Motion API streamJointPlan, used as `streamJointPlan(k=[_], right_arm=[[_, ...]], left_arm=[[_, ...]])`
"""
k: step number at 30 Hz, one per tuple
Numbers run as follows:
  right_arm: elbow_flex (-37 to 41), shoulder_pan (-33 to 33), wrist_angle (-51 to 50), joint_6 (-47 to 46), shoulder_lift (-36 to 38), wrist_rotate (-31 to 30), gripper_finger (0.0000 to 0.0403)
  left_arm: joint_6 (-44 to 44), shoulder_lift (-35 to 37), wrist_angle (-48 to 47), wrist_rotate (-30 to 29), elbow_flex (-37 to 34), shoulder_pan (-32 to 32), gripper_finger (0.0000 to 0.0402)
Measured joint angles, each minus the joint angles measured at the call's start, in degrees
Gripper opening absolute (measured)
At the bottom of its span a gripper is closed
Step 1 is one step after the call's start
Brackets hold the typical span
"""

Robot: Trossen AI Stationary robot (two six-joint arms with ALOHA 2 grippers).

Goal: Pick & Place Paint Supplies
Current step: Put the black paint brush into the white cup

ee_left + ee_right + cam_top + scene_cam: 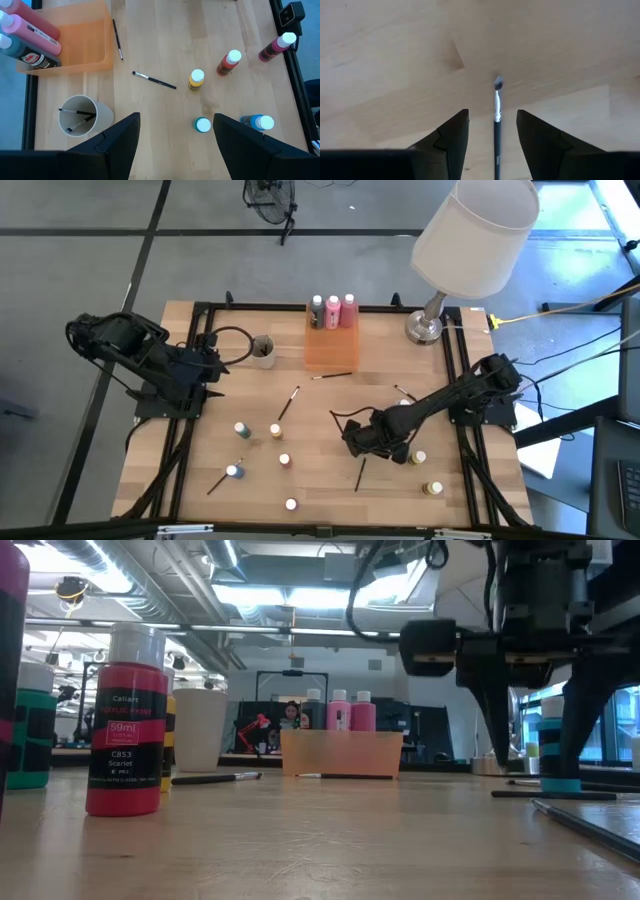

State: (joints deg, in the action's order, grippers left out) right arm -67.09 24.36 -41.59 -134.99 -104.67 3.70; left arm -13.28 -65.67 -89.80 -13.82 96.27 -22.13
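My right gripper [493, 132] is open and points down over the near right of the table [365, 442]. One finger stands on either side of a thin dark paintbrush [497, 125] that lies flat on the wood, and neither finger touches it. The brush's handle [360, 473] runs toward the near edge. Three taller bottles [333, 310] stand in the orange tray [330, 352] at the far side. Other brushes [289, 402] and several small white-capped paint bottles [275, 431] are scattered over the table. My left gripper [175, 135] waits open, raised at the left [205, 365].
A white cup [262, 350] holding brushes stands left of the tray. A lamp [470, 230] stands on its base [424, 328] at the far right corner. Small bottles [419, 457] stand just right of my right gripper, and a red one [125, 720] stands near the front edge.
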Motion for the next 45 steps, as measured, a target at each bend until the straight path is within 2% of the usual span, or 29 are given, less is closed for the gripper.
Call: streamJointPlan(k=[13,20,45], right_arm=[[0.0,-1.9,1.4,0.9,-2.6,2.7,0.0171],[0.0,-3.0,1.8,3.3,-4.0,6.9,0.0171],[-0.3,-2.9,-0.6,4.1,-5.8,6.6,0.0163]], left_arm=[[-0.1,0.0,0.1,0.0,0.0,0.0,0.0249],[-0.5,0.0,0.1,0.0,0.0,0.0,0.0249],[-1.2,0.0,0.3,0.0,0.0,0.0,0.0249]])
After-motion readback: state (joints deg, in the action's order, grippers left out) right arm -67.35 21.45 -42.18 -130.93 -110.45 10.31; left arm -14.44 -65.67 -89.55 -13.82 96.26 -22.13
